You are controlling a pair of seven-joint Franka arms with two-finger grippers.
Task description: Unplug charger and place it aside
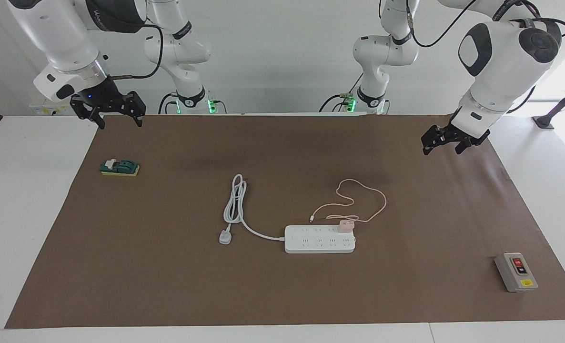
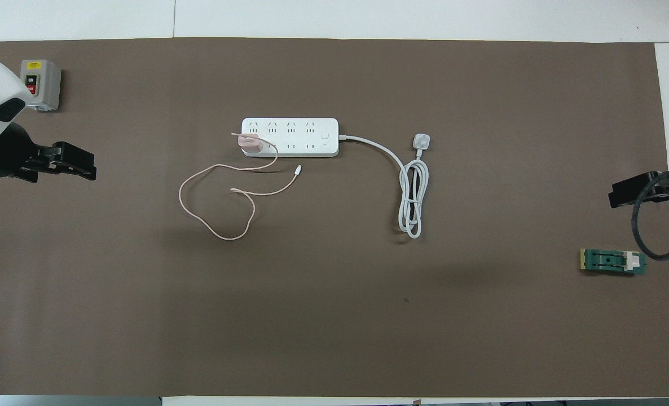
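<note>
The charger (image 1: pixel 345 225) is a small pale pink cube plugged into the white power strip (image 1: pixel 319 239), at the strip's end toward the left arm's end of the table. Its thin pink cable (image 1: pixel 368 200) loops on the brown mat, nearer to the robots than the strip. They show in the overhead view too: charger (image 2: pixel 250 143), strip (image 2: pixel 289 136), cable (image 2: pixel 216 186). My left gripper (image 1: pixel 443 150) hangs open and empty above the mat's edge, away from the charger. My right gripper (image 1: pixel 119 124) hangs open and empty above the mat's edge at the other end.
The strip's thick white cord (image 1: pixel 235 200) lies coiled and ends in a white three-pin plug (image 1: pixel 225 237). A grey switch box (image 1: pixel 516 271) sits toward the left arm's end. A small green part (image 1: pixel 119 167) lies under the right gripper's side.
</note>
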